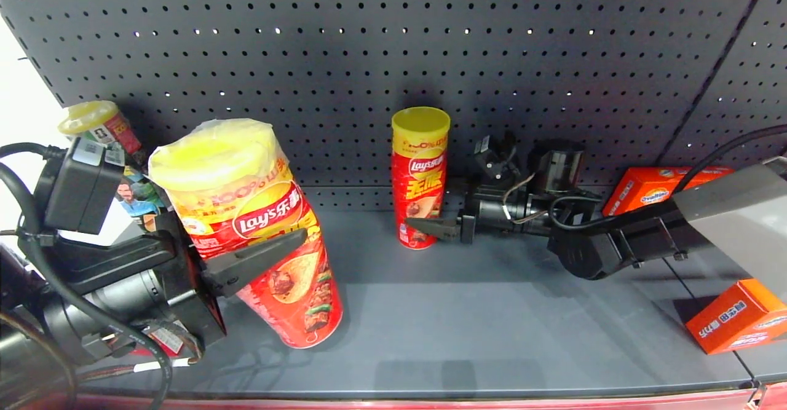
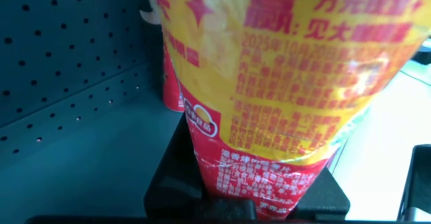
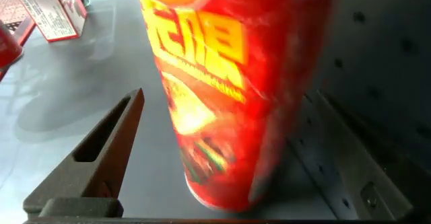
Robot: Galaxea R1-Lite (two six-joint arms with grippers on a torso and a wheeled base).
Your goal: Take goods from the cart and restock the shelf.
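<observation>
A red and yellow chips can (image 1: 246, 225) with a clear plastic cover over its yellow lid leans tilted at the shelf's front left. My left gripper (image 1: 258, 238) is shut on its middle. The left wrist view has that can (image 2: 283, 83) close up, between the gripper's fingers (image 2: 175, 177). A second chips can (image 1: 420, 176) stands upright near the pegboard at mid-shelf. My right gripper (image 1: 424, 219) is open around its lower part. In the right wrist view one finger (image 3: 94, 157) stands apart from the can (image 3: 229, 83), and the other finger shows dark to the right of it.
A third can (image 1: 92, 121) stands at the back left, behind the left arm. Two orange boxes (image 1: 658, 189) (image 1: 738, 324) sit on the right. The grey shelf (image 1: 492, 324) is bare between the cans and the boxes, and a pegboard wall (image 1: 430, 41) closes the back.
</observation>
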